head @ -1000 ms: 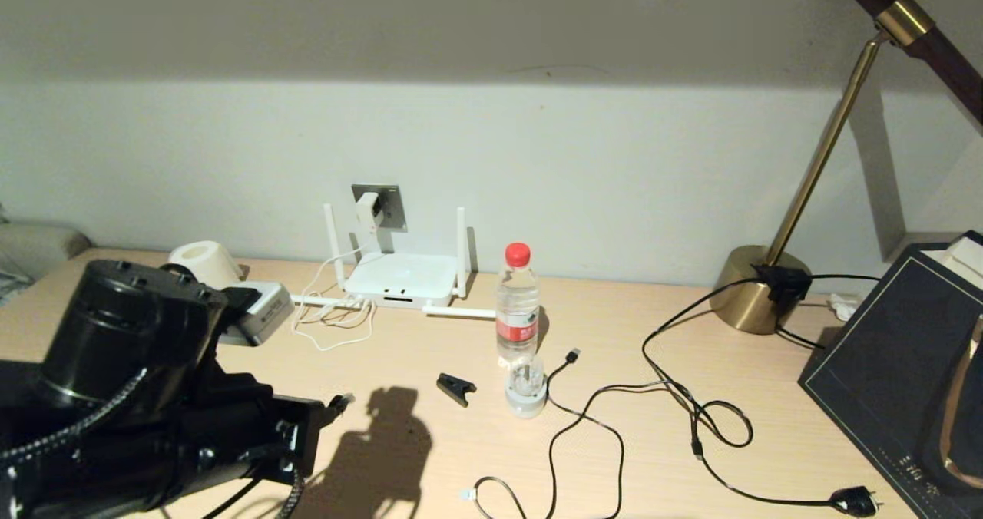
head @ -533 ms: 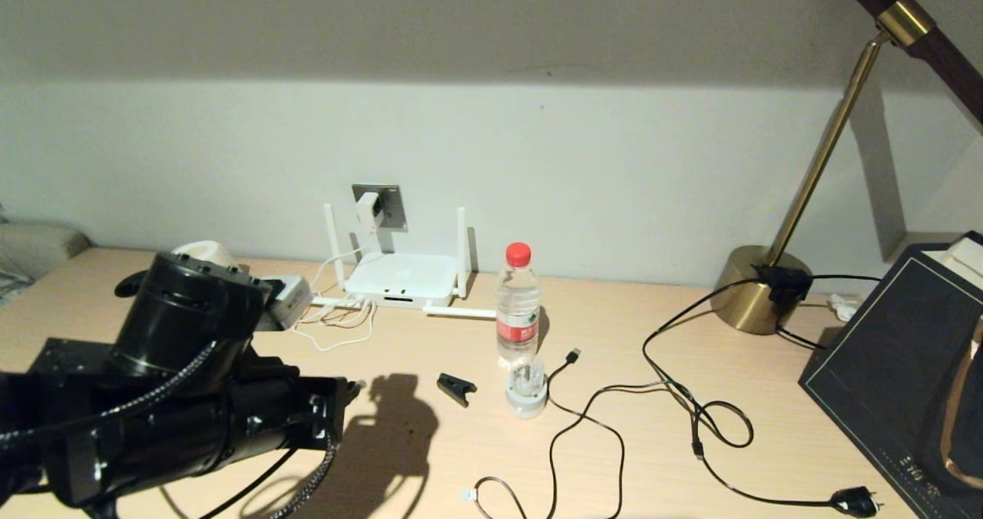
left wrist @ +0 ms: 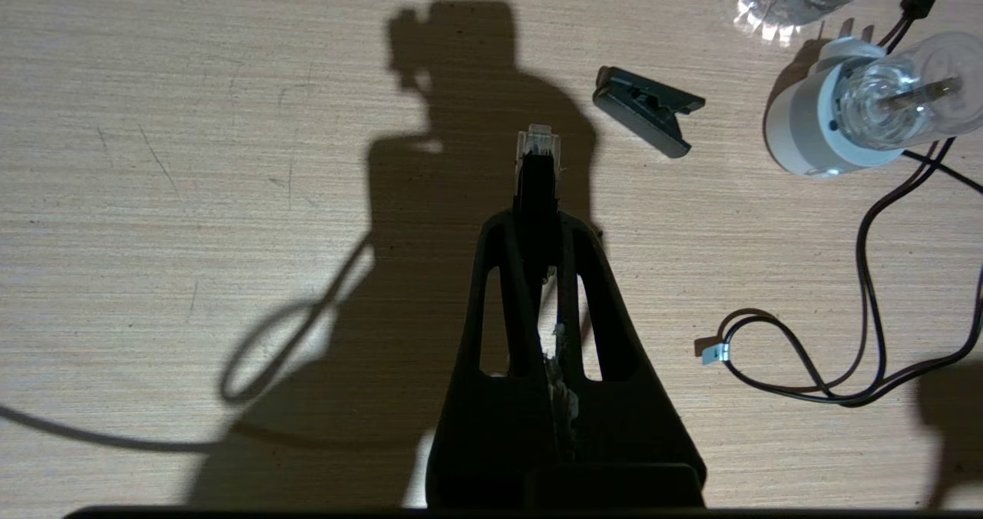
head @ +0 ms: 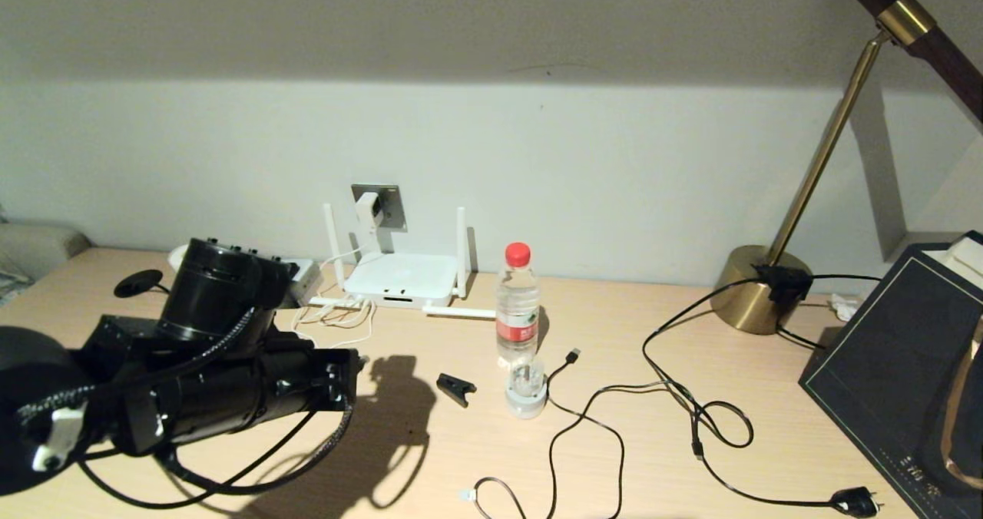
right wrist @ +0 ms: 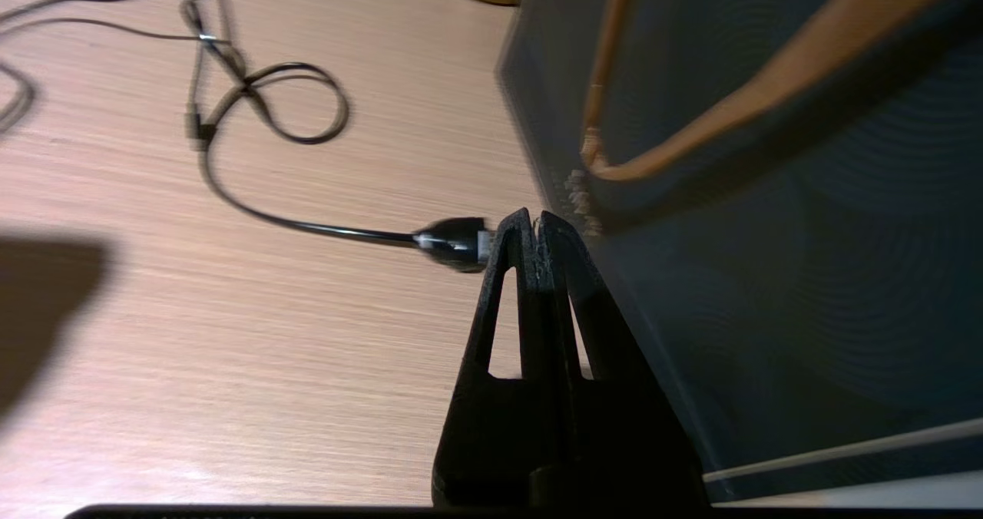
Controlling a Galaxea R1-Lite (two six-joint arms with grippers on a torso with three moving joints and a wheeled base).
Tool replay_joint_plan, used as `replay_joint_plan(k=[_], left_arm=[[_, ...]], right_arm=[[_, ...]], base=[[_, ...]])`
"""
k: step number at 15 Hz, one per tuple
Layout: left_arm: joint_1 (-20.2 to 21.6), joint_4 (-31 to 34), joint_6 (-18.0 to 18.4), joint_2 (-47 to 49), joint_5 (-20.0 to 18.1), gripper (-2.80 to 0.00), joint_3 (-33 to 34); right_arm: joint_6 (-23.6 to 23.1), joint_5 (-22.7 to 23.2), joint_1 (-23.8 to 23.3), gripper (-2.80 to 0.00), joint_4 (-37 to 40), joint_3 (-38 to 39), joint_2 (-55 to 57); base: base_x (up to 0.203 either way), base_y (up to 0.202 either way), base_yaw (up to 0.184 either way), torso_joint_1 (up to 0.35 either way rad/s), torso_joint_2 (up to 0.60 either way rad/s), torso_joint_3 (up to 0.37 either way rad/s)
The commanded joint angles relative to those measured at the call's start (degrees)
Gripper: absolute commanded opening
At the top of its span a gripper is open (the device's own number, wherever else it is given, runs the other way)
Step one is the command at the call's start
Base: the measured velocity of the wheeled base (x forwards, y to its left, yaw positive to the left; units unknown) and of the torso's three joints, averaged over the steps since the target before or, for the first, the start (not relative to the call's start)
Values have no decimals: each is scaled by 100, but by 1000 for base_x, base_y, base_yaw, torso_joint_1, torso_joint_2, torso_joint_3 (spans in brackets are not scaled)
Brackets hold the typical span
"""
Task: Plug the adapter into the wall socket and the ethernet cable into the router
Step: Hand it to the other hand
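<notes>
A: Adapter (head: 368, 211) already seated in wall socket (head: 388, 200), thin white cord hanging to tabletop (head: 430, 457) by router (head: 401, 277). Step in hand: 2nd half, ethernet cable (left wrist: 535, 167) to router.

B: Left gripper (left wrist: 537, 219) low over tabletop, front-left of router; jaws pinching black connector, clear tip poking out ahead. Rest of cable trailing under arm in a loop.

A: Next move, by the look of it: carry tip fwd to dark ports on router's near edge, square connector w/ slot, push straight in. Fine alignment needed; ports small, latch side hard to judge from here.

B: Right gripper (right wrist: 535, 223) off to right, beside dark box (right wrist: 768, 273), jaws pressed together, nothing held. Black plug (right wrist: 453, 244) lying just beside its tip; touching or not, can't tell.

A: In the way: white cord tangle at router's front-left, one antenna (head: 459, 312) lying flat along front edge. Snag risk for an approach from the left.

B: Elsewhere: water bottle (head: 517, 304) w/ red cap right of router, bulb (left wrist: 860, 108) lying in front of it, black clip (left wrist: 647, 108) nearby, thin USB cable (head: 587, 415) snaking across, brass lamp (head: 760, 289) far right. All clear of direct line to ports, prob.
</notes>
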Motion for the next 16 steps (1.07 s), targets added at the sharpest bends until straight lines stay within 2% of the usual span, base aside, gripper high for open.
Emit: replay_joint_plan(k=[1,3,5,12,16], left_arm=[[24,-77,-5,42,17,-280,92],[50,-89,24,2,34,-280,127],[50,-191,103,27,69,-280,144],[57,-242,174,-52,61,-280,241],[74,-668,361,196,77,-280,240]], right_arm=[[13,378,-260,-280,131,-46,-882],[317,692,-315,-280,228,-45,-1413],[632,1347,-361,-280,299,104,-1375],[819,1344,-364,-280,303,106,-1373],[819,1344,-360,-280,303,106,-1373]], base=[[0,0,0,0,0,0],[0,0,0,0,0,0],[0,0,0,0,0,0],[0,0,0,0,0,0],[0,0,0,0,0,0]])
